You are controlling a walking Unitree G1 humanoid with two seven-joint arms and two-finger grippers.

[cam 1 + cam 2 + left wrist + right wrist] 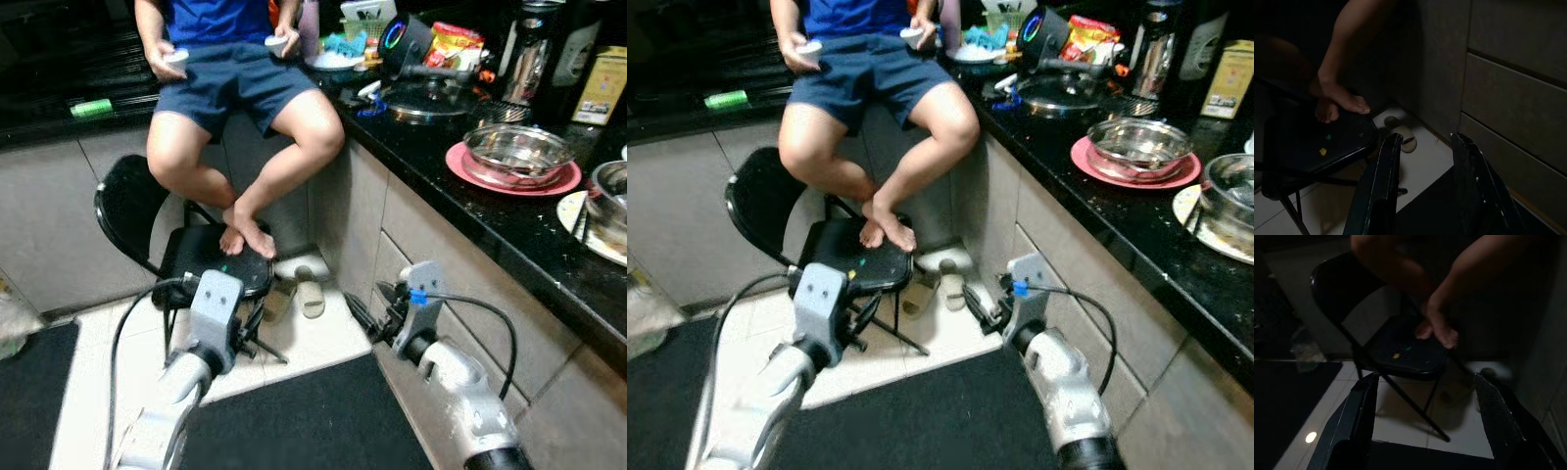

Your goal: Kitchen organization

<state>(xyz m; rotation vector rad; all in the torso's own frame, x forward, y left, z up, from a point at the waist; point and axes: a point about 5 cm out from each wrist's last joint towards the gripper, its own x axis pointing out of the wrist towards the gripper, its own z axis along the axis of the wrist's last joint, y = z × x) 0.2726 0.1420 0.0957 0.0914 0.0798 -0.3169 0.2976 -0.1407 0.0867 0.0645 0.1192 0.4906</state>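
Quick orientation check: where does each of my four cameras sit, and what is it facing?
Left eye, right eye: head, looking down past both silver arms at a seated person, black folding chair and black counter.
Left wrist: along the open left gripper toward the chair, slippers and cabinet fronts.
Right wrist: along the open right gripper toward the chair.
Shared: chair with the person's feet on it.

Person sat on counter ahead of both claws, bare feet on black folding chair; slippers between claws.
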